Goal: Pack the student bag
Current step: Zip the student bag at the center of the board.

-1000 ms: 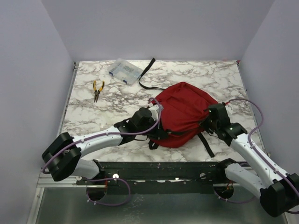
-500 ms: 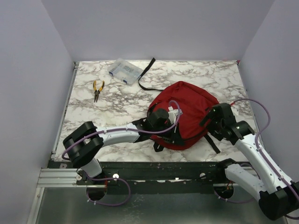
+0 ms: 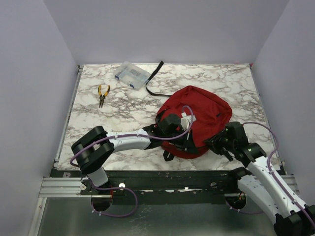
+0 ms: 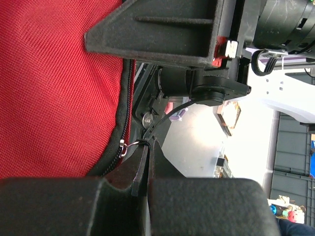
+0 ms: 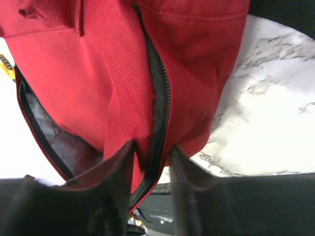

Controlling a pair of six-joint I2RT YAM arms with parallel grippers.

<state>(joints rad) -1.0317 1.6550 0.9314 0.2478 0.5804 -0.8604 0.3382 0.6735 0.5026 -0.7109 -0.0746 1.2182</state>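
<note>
1. At the left gripper (image 4: 145, 169): clenched flat on the zip pull (image 4: 141, 158), just beside the slider (image 4: 124, 147); red cloth of the bag (image 4: 59, 88) fills the view toward 9 o'clock.
2. At the right gripper (image 5: 150, 164): astride a fold of cloth carrying the zip (image 5: 160, 108); fingers (image 5: 115, 182) touch the fold on either side, but cannot tell whether clamped or only closing in.
3. Toward 8 o'clock of that fold: gapes enough to show grey lining (image 5: 51, 137), so reads as partly unzipped.
4. Against a second ago, from above: on the left, sits farther toward 3 o'clock along the bag's near side, taking the pull along. On the right, sits lower, off the bag's 3 o'clock flank and down at its 5 o'clock corner, apparently for a fresh bite.
5. Probably means drawing the zip open on the left while pinning the cloth on the right, so that the mouth widens instead of the bag sliding.
6. Farther out, for the bag itself: lies at about 4 o'clock from the middle of the table (image 3: 123, 115), with its near side close to the front edge. Pliers (image 3: 103, 93) at 10 o'clock and clear box (image 3: 131, 74) at 11 o'clock, well apart from it, so judging nothing packed yet.
</note>
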